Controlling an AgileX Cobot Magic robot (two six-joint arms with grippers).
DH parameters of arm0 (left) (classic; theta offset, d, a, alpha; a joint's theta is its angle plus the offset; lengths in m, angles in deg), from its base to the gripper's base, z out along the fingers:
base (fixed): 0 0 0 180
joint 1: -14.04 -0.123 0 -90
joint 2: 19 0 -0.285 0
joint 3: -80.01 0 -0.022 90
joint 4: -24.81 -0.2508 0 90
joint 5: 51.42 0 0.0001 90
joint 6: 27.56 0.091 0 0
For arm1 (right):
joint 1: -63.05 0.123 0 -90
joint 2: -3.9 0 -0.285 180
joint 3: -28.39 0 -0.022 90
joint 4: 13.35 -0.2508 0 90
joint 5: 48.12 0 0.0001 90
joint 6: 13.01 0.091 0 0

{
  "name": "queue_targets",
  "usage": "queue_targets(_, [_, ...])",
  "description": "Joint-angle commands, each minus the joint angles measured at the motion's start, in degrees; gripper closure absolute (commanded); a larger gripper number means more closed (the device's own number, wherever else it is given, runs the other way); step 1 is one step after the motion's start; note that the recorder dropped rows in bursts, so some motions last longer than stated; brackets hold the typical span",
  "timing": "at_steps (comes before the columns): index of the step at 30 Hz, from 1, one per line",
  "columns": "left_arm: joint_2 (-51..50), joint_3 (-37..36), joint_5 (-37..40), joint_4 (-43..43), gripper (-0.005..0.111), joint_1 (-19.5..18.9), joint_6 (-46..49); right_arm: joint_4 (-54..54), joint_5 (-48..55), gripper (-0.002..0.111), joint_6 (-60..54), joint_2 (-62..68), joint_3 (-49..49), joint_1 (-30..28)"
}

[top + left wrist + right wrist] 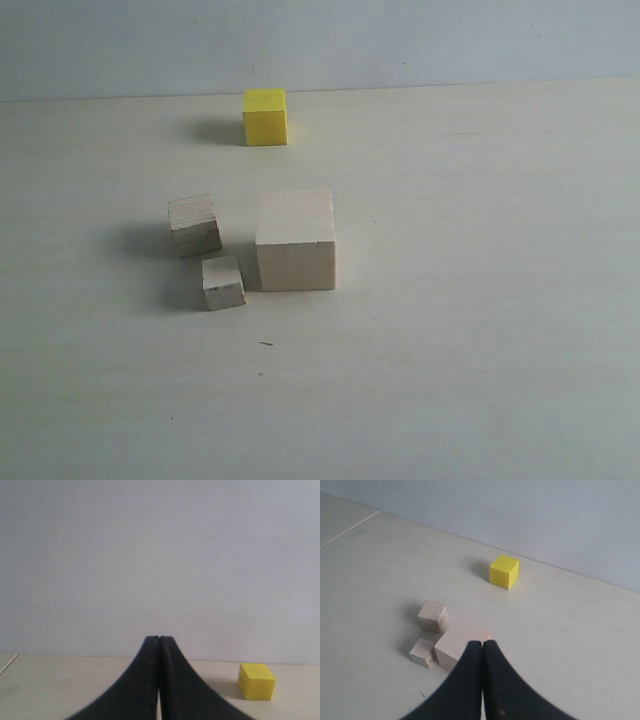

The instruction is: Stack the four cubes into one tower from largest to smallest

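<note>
The yellow cube (265, 117) stands alone far back on the tabletop (480, 300); plywood cube (194, 224) and smallest cube (223, 282) sit beside the large pale cube (295, 240); left fingers (145, 680) and right fingers (465, 680) clenched, empty.

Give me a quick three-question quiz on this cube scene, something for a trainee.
1. True or false: the yellow cube touches the large pale cube.
2. How many cubes rest on top of another cube?
3. The right gripper is: A open, B shut and empty, C holding a cube.
Key: 1 false; 2 zero; 3 B.
</note>
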Motion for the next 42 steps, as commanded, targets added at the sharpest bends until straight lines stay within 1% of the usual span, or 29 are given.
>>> queue_targets(1, [-13.65, 13.50, 6.72, -0.86, 0.107, 0.29, 3.57, -0.35, -0.17, 0.108, -0.49, -1.85, -0.22, -0.13])
queue_targets(3, [-19.59, 19.23, 8.49, -0.86, 0.107, 0.29, 3.57, -0.35, -0.06, 0.108, -0.49, -2.46, -0.22, -0.13])
queue_targets(5, [-23.59, 23.37, 8.46, -0.86, 0.107, 0.29, 3.57, -0.35, 0.06, 0.108, -0.49, -2.60, -0.22, -0.13])
queue_targets(9, [-30.15, 29.34, 3.25, -0.86, 0.107, 0.29, 3.57, -0.35, 0.54, 0.108, -0.49, -3.10, -0.22, -0.13])
queue_targets(13, [-32.26, 30.48, -2.34, -0.86, 0.107, 0.29, 3.57, -0.35, 0.98, 0.108, -0.49, -3.10, -0.22, -0.13])
queue_targets(18, [-33.84, 30.48, -2.97, -0.55, 0.107, 0.29, 3.13, -0.15, 2.17, 0.108, -1.16, -3.10, -0.22, -0.13])
queue_targets(21, [-36.05, 30.82, -4.33, 1.25, 0.105, 0.29, 2.84, -0.15, 2.14, 0.108, -2.40, -3.10, -0.22, -0.13])
queue_targets(23, [-38.72, 31.57, -4.83, 1.29, 0.100, 0.29, 2.84, -0.15, 2.14, 0.108, -2.40, -3.10, -0.22, -0.13])
queue_targets(24, [-40.83, 32.27, -4.96, 1.29, 0.094, 0.29, 2.84, -0.15, 2.14, 0.108, -2.40, -3.10, -0.22, -0.13])
queue_targets(26, [-43.92, 34.41, -4.96, 1.29, 0.079, 0.29, 2.05, -0.37, 2.14, 0.108, -2.39, -3.10, -0.22, -0.13])
queue_targets(30, [-52.06, 39.84, -4.85, 1.45, 0.033, 1.76, 0.25, -0.37, 2.53, 0.108, -1.74, -3.10, -0.22, -0.13])
queue_targets(31, [-54.00, 41.45, -4.72, 1.45, 0.025, 2.62, 0.25, -0.37, 2.53, 0.108, -1.74, -3.10, -0.22, -0.13])
queue_targets(32, [-55.48, 42.73, -4.33, 1.45, 0.021, 3.63, 0.25, -0.37, 2.51, 0.108, -1.60, -3.10, -0.22, -0.13])
queue_targets(35, [-60.04, 47.65, -1.80, 0.69, 0.024, 6.65, 0.36, -0.65, 2.51, 0.108, -0.34, -3.10, -0.22, -0.13])
queue_targets(37, [-63.37, 51.64, 0.10, 0.25, 0.024, 9.40, 1.47, -0.65, 2.51, 0.108, -0.34, -3.10, -0.22, -0.13])
queue_targets(40, [-67.68, 59.17, 6.08, 0.25, 0.023, 11.63, 2.31, -0.65, 2.51, 0.108, -0.34, -3.10, -0.22, -0.13])
queue_targets(42, [-70.99, 63.08, 8.01, 0.69, 0.023, 12.65, 1.58, -0.34, 2.51, 0.108, -0.47, -3.10, -0.22, -0.13])
